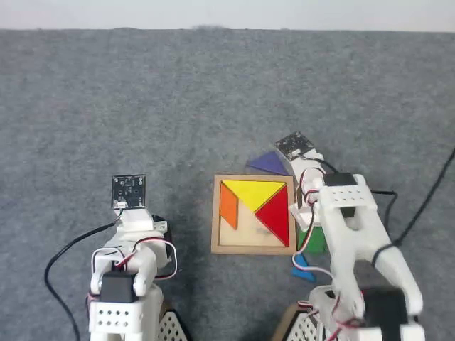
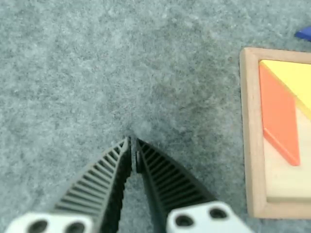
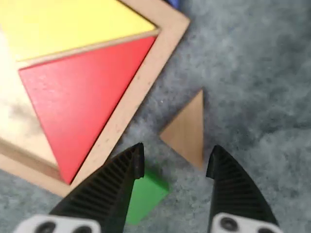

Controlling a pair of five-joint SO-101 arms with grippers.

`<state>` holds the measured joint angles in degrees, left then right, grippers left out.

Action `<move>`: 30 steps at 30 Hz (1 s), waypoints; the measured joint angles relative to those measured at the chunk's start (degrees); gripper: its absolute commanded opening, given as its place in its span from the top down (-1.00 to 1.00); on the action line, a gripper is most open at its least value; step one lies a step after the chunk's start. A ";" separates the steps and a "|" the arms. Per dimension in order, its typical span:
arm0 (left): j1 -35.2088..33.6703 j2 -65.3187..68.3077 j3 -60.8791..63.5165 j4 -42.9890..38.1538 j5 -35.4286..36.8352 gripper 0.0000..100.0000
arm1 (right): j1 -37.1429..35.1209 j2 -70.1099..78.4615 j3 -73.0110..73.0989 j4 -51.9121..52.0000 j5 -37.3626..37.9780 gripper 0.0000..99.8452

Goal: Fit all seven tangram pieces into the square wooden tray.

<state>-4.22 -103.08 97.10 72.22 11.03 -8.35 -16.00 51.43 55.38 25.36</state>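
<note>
Tangram pieces were split between the tray and the bench. In the square wooden tray (image 1: 216, 213), at the middle of the high view, three already lay flat. A yellow triangle (image 1: 256, 192) ran along its upper edge, a red triangle (image 1: 277, 214) sat against its right side, and an orange parallelogram (image 1: 228, 204) lay on its left. The lower part showed bare wood. Outside, a purple piece (image 1: 269, 163) sat just above the tray's upper right corner. A green piece (image 1: 316, 241) lay just off the lower right corner, and a blue piece (image 1: 302, 268) below that, partly under the right arm (image 1: 348, 213).

The coming move, I judged, turned on the small tan triangle (image 3: 187, 131). It lay on the grey bench (image 1: 142, 106) just outside the tray's rim and apart from it. The right pincer (image 3: 176, 154) was directly behind it, jaws spread wide and gripping nothing. The triangle's long edge ran in line with the pincer's reach, so the jaws would close across its narrow way. The green piece sat close under one jaw; whether they touched I could not tell.

The left pincer (image 2: 132, 142) was clenched on nothing over bare bench, well to the left of the tray, so the right arm was plainly the nearer one.
</note>
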 measured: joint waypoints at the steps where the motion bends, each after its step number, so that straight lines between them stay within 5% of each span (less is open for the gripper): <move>1: 0.00 0.00 0.00 0.00 0.00 0.97 | 0.35 1.23 0.00 -0.79 0.00 0.55; 17: 0.00 0.00 0.00 0.00 0.00 0.97 | 2.99 -2.02 -1.67 -2.46 -0.35 0.55; 24: 0.00 0.00 0.00 0.00 0.00 0.97 | -5.63 -8.53 -1.67 4.66 -0.44 0.55; 30: 0.00 0.00 0.00 0.00 0.00 0.97 | -5.98 1.05 -1.67 2.11 -0.44 0.55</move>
<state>-4.22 -103.08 97.10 72.22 11.03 -14.33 -14.95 49.76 57.49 24.92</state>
